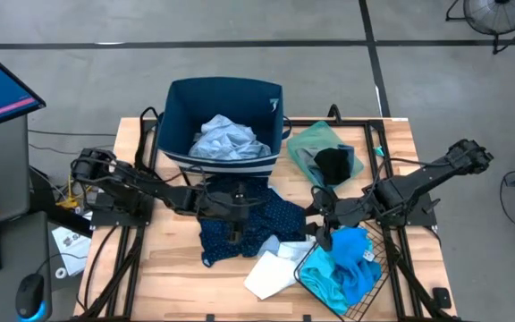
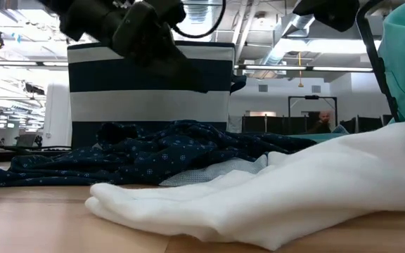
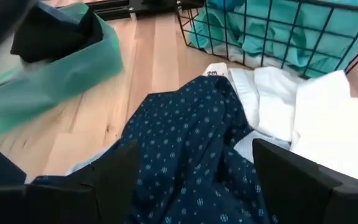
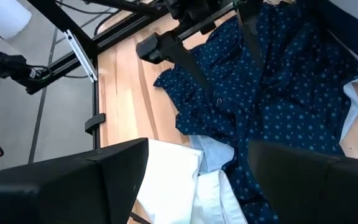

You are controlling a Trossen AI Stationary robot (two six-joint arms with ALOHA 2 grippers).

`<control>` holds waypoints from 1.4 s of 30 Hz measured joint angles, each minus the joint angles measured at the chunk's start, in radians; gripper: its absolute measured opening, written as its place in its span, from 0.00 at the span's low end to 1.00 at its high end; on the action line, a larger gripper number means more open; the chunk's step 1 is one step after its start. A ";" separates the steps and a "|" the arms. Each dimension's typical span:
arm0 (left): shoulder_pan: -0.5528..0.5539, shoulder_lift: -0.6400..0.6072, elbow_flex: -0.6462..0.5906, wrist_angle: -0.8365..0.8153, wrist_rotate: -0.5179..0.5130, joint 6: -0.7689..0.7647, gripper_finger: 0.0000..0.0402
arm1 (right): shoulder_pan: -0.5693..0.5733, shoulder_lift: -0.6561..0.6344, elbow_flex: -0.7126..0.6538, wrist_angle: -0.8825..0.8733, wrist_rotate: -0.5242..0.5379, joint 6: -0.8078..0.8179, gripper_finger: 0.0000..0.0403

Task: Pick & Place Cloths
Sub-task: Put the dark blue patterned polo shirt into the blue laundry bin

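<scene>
The navy cloth with tiny white dots (image 1: 240,219) lies crumpled mid-table in front of the bin. My left gripper (image 3: 194,162) hovers open over it, a finger on either side, clear of the fabric; in the low view it hangs high (image 2: 146,35). My right gripper (image 4: 197,162) is open above the white cloth (image 1: 274,266), by the basket's corner (image 1: 322,228). The white cloth's edge rests on the navy one. A turquoise cloth (image 1: 347,268) fills the wire basket. A pale blue-white cloth (image 1: 226,136) sits in the bin. A black cloth (image 1: 333,164) lies on a green one (image 1: 316,143).
The striped navy bin (image 1: 181,107) stands at the table's far side. The black wire basket (image 1: 378,246) sits at the near right corner. Bare wood (image 1: 164,259) shows near left. Dark frame rails (image 1: 130,241) run along both sides. A person shows far off (image 2: 323,121).
</scene>
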 joint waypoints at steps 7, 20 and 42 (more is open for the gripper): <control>-0.001 0.119 -0.090 0.228 -0.013 -0.002 0.72 | -0.001 0.000 0.000 0.009 -0.001 -0.052 0.67; -0.017 0.210 -0.092 0.243 0.000 0.006 0.66 | 0.009 0.000 0.000 0.009 -0.054 -0.051 0.67; -0.011 -0.278 -0.089 0.201 -0.068 -0.092 0.01 | 0.045 -0.002 0.000 0.029 -0.053 -0.075 0.67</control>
